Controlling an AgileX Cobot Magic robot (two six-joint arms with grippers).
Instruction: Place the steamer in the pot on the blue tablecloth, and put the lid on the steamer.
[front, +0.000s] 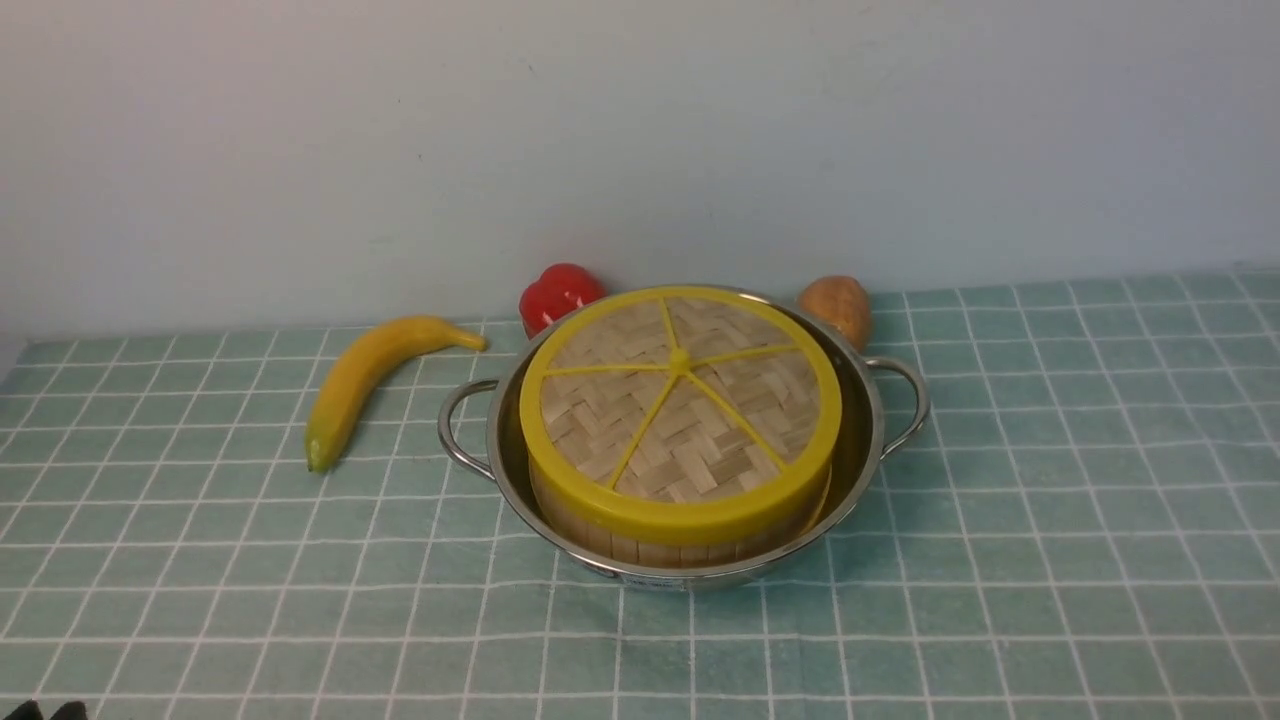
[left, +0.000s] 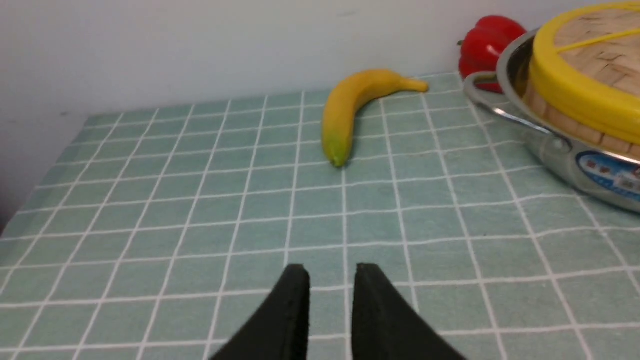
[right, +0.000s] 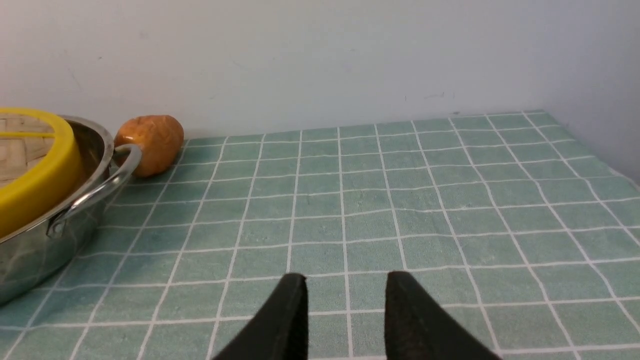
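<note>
Both end effectors, left (left: 331, 280) and right (right: 345, 287), parted and empty above blue tablecloth (front: 1050, 520), lid (front: 680, 400) atop steamer (front: 660, 548).

A plain pale grey-white wall (front: 640, 140) rises straight behind the table, evenly and softly lit.

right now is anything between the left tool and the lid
Nothing visible: only bare blue tablecloth lies between the left tool and the lid, already on the steamer in the pot. The banana lies aside.
</note>
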